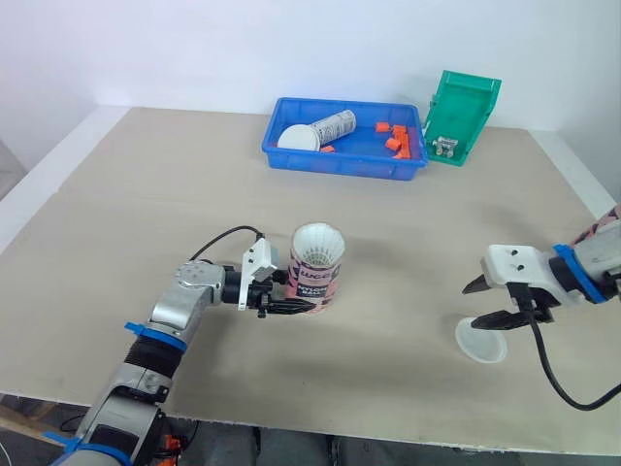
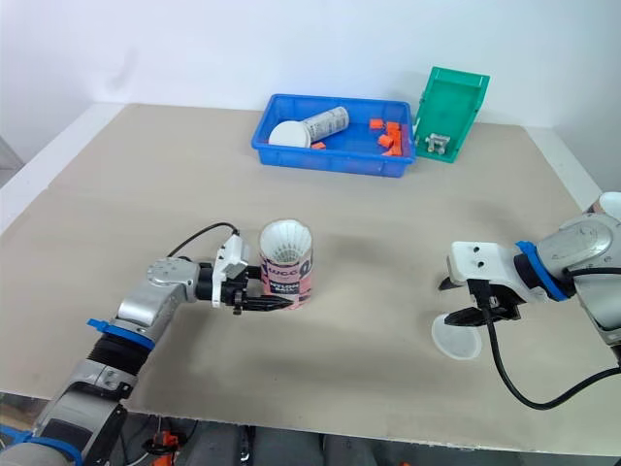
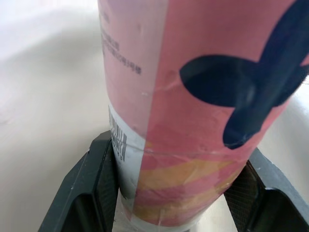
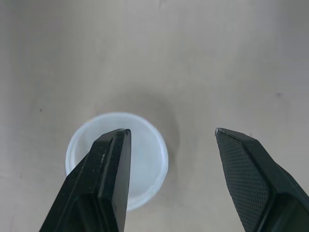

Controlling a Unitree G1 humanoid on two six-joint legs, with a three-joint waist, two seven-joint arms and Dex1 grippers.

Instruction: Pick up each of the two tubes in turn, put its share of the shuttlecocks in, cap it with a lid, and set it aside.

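The left gripper point(image 1: 288, 308) is clamping the lower part of the upright pink tube point(image 1: 318, 280), shuttlecocks point(image 1: 318, 243) showing at its mouth. The right gripper point(image 4: 171, 130) is hanging partly open, holding nothing, above the white lid point(image 4: 147, 159) lying on the table point(image 1: 146, 214)

We're counting three tubes: two upright tubes point(image 1: 316, 277), lying tube point(image 1: 333, 125). Two lids: loose lid point(image 1: 481, 342) on worktop point(image 1: 146, 223), second lid point(image 1: 298, 138) in the one blue tray point(image 1: 340, 166). One green bin point(image 1: 468, 105). We're seeing several orange pieces point(image 1: 396, 144), exact number unclear.
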